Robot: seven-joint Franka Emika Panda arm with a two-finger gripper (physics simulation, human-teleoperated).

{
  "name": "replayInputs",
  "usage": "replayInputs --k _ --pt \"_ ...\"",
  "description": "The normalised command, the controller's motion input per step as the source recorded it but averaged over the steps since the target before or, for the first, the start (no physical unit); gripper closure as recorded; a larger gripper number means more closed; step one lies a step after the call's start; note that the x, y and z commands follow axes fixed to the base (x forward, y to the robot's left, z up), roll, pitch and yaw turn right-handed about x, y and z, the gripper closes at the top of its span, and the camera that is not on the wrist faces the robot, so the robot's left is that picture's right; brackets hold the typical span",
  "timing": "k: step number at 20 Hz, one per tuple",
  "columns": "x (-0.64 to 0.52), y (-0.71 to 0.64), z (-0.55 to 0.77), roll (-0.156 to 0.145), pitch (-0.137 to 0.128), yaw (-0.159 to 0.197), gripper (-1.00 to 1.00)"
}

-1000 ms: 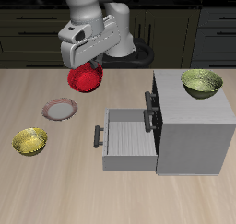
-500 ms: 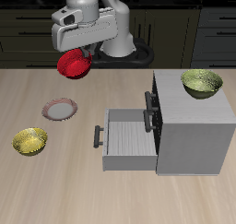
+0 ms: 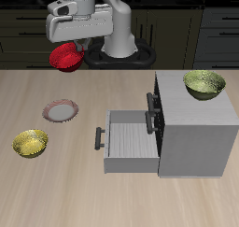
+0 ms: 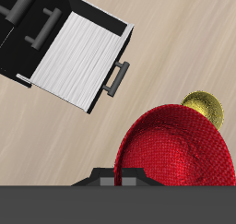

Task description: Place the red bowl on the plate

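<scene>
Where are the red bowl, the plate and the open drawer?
red bowl (image 3: 64, 56), exterior view, on its outer wall below the gripper.
plate (image 3: 62, 110), exterior view, on its pale centre.
open drawer (image 4: 81, 57), wrist view, on its white inside floor.

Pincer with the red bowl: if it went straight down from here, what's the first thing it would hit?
Probably bare table. The pincer holds the red bowl high, seemingly behind the plate. The wrist view shows wood and a yellow bowl past the rim, no plate. Depth is uncertain.
</scene>
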Motion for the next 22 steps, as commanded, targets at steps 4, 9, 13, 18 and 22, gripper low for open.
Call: replayInputs --k 4,9,13,18,22 --pt "-0.14 -0.24 0.14 -0.06 -0.075 0.006 1.0" --pt "-0.12 -0.29 0.16 -0.056 -0.044 -0.043 1.0" --pt "-0.21 -0.25 0.12 -0.042 -0.026 -0.046 1.0" --pt "-0.15 -0.14 -0.08 -0.007 0.03 -0.049 1.0" --pt "-0.18 -0.16 -0.08 -0.005 0.005 -0.032 1.0"
